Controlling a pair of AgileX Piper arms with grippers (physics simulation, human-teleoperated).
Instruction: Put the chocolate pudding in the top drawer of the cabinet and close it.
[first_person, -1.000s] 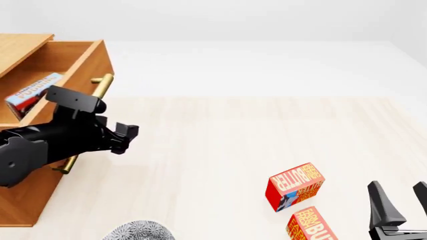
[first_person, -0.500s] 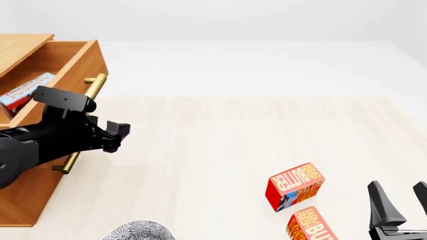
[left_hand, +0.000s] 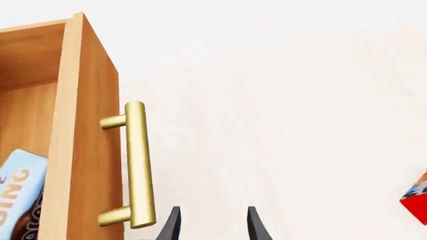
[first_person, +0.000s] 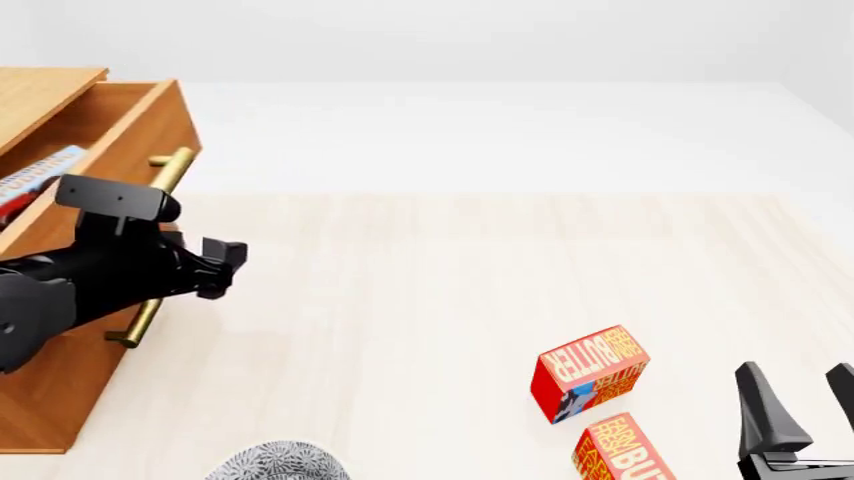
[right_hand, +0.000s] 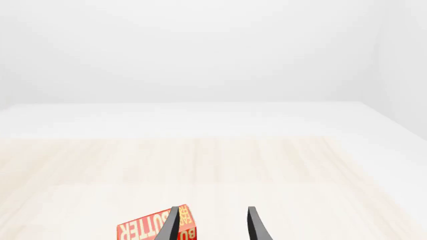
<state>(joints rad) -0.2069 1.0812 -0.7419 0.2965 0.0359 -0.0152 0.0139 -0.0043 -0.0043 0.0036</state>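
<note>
Front view: the cabinet (first_person: 47, 390) is seen at far left, its top drawer (first_person: 140, 125) part open, with the pudding (first_person: 34, 175) lying inside. The drawer's handle (left_hand: 137, 165), long axis upright in the wrist picture, lies just beside the left gripper (first_person: 220, 268), whose fingers are spread and empty. The right gripper (first_person: 801, 405), also spread, is parked well apart near the butter boxes (first_person: 590, 372).
</note>
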